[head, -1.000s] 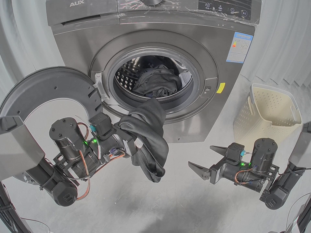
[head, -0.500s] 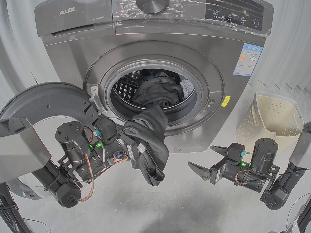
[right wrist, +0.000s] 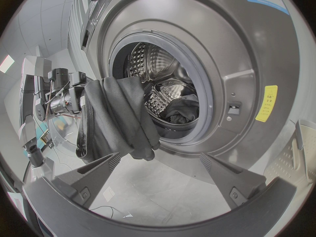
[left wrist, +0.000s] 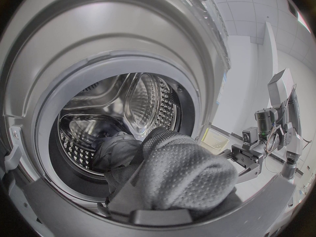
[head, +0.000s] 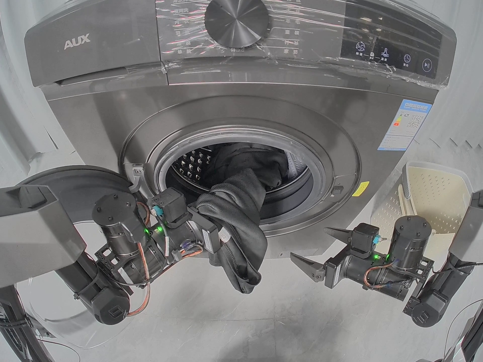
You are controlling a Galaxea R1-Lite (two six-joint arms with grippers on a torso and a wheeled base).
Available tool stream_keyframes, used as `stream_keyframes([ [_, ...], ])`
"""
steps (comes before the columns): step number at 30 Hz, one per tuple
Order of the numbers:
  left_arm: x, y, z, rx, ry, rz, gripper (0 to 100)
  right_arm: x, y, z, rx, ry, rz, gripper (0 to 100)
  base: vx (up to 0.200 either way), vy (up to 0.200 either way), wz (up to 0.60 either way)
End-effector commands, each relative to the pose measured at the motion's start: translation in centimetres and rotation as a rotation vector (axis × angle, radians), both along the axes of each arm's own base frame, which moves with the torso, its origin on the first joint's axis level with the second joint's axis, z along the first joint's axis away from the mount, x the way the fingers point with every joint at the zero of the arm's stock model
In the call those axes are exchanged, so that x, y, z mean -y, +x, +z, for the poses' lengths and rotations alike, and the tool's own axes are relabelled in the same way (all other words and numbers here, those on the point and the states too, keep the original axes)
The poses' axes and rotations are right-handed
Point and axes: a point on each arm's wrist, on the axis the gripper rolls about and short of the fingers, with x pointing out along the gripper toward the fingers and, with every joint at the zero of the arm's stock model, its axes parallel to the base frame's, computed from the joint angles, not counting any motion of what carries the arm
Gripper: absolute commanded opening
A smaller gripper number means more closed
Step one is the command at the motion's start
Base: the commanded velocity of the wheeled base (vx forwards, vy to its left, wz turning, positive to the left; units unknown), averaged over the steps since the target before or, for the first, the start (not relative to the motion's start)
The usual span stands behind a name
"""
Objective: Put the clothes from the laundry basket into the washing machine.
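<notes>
The grey washing machine (head: 241,111) stands in front with its round door (head: 60,187) swung open to the left. Dark clothes (head: 256,159) lie inside the drum (left wrist: 141,99). My left gripper (head: 214,230) is shut on a dark grey garment (head: 239,217), just below and left of the drum opening. The garment's top lies at the opening's lower rim while the rest hangs down toward the floor. My right gripper (head: 322,252) is open and holds nothing, low and to the right of the opening. The cream laundry basket (head: 437,197) stands at the right.
The open door occupies the space left of my left arm. A bare grey floor (head: 302,323) stretches below both grippers. A pale curtain (head: 463,76) hangs behind the machine. The basket sits close behind my right arm.
The head camera has moved closer to the machine. My left gripper has carried the garment toward the drum opening, its top now at the rim. The right gripper has also moved closer to the machine.
</notes>
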Motion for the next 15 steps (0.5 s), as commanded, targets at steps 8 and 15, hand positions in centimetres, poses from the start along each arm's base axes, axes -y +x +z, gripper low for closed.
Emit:
stream_keyframes([
  [8,0.5,-0.3,-0.9,-0.026,0.02,-0.019,0,-0.1,0.0,-0.1,-0.004,-0.002,0.003,100,0.0,0.0,0.0],
  [15,2.3,-2.0,-2.0,-0.062,0.047,-0.092,0,-0.4,-0.2,-0.1,-0.003,-0.001,0.015,100,0.086,0.0,0.0],
])
